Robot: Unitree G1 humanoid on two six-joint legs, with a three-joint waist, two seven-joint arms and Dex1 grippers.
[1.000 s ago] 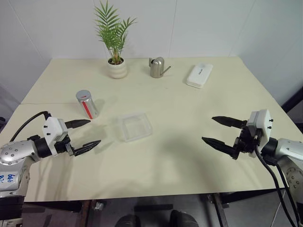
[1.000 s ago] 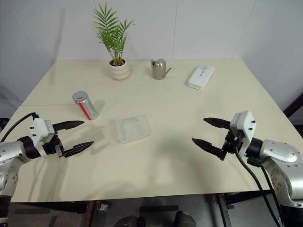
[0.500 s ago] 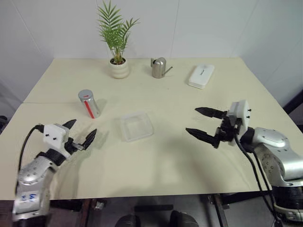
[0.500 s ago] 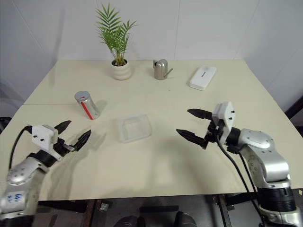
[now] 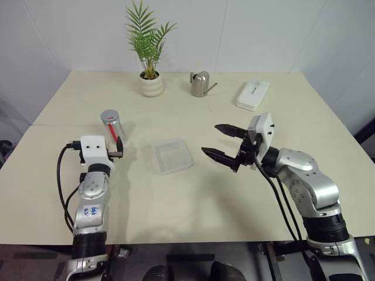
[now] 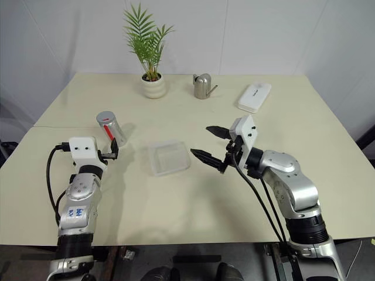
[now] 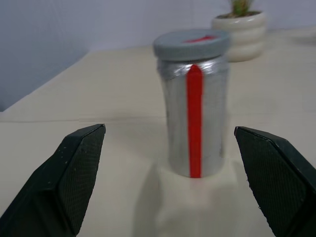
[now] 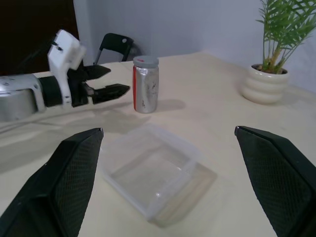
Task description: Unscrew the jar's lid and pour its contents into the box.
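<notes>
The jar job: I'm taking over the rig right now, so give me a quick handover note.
Left pincer: open, empty, lined up on the jar, not touching it.
Right pincer: open, empty, above the table just right of the box.
The jar stands upright, left of the box, with the lid on.
The box sits empty mid-table.
Done: nothing.
Left: grip the jar, unscrew the lid, pour the contents into the box.

Probably a plain lab or test room: bare white walls (image 5: 263, 29), a pale table (image 5: 193, 193), and a black folding chair (image 8: 114, 43) behind.
</notes>
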